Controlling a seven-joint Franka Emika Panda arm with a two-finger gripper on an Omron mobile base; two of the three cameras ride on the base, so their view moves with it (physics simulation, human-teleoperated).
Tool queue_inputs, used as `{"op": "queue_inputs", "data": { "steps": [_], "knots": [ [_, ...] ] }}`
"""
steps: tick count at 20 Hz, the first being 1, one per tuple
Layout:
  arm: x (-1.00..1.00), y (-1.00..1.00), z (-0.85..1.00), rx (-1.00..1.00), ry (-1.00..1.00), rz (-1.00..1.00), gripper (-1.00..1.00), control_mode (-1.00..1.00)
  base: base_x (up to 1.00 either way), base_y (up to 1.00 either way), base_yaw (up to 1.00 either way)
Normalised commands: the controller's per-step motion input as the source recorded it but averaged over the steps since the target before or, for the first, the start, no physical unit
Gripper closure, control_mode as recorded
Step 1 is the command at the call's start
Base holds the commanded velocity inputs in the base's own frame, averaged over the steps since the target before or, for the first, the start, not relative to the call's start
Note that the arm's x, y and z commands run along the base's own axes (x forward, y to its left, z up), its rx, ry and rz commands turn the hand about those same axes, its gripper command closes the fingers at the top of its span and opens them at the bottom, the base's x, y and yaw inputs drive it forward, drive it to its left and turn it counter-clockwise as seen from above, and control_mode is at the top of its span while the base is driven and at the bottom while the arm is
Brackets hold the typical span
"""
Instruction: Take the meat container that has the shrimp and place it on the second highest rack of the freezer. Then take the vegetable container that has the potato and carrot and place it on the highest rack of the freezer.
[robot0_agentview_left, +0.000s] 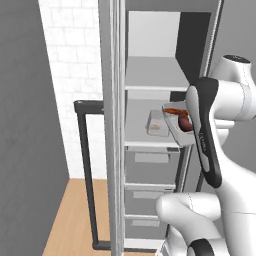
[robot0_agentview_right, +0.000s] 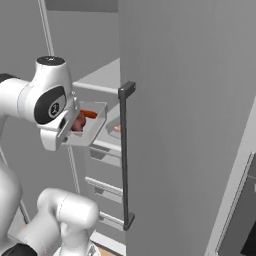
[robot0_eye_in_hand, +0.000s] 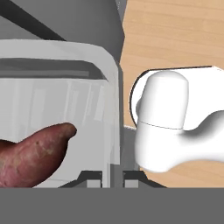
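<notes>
1. The vegetable tray (robot0_agentview_left: 179, 129) is held up in the air at the open freezer (robot0_agentview_left: 150, 75), in front of the shelves and level with the gap above the second shelf.
2. In the left base view the tray sits at the right edge of the freezer opening, partly hidden by the arm; the carrot (robot0_agentview_left: 175, 111) lies along its far side and the potato (robot0_agentview_left: 185, 124) just beside it.
3. In the right base view the same tray (robot0_agentview_right: 90, 131) juts out from under the wrist toward the shelves, with the carrot (robot0_agentview_right: 89, 114) and potato (robot0_agentview_right: 79, 123) inside.
4. The gripper (robot0_eye_in_hand: 113, 177) is closed on the tray's rim; in the hand view the two finger tips stand close together with the tray wall (robot0_eye_in_hand: 114, 109) between them.
5. The potato (robot0_eye_in_hand: 35, 155) lies low on the left in the hand view, resting on the tray floor.
6. The meat tray (robot0_agentview_left: 157, 123) rests on the second shelf from the top, behind and left of the held tray; a small pink piece in it is too small to make out.
7. The top shelf (robot0_agentview_left: 152, 75) is bare.
8. The freezer door stands open, its dark bar handle (robot0_agentview_right: 125, 155) vertical in the right base view.
</notes>
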Motion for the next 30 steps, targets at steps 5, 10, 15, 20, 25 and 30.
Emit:
{"op": "queue_inputs", "data": {
  "steps": [5, 10, 15, 20, 25, 30],
  "knots": [
    [0.0, 0.0, 0.0, 0.0, 0.0, 0.0, 1.0, 1.0, 0.36, 0.55, -0.12],
    [0.0, 0.0, 0.0, 0.0, 0.0, 0.0, 1.0, 1.0, 0.21, 0.37, -0.09],
    [0.0, 0.0, 0.0, 0.0, 0.0, 0.0, 1.0, 1.0, 0.01, 0.02, -0.01],
    [0.0, 0.05, -0.05, 0.0, -0.01, -0.01, 1.0, -1.0, 0.0, 0.0, 0.0],
    [0.0, 0.13, 0.06, 0.0, -0.09, -0.13, 1.0, -1.0, 0.0, 0.0, 0.0],
    [0.13, 0.08, 0.49, 0.0, -0.15, -0.11, 1.0, -1.0, 0.0, 0.0, 0.0]
  ]
}}
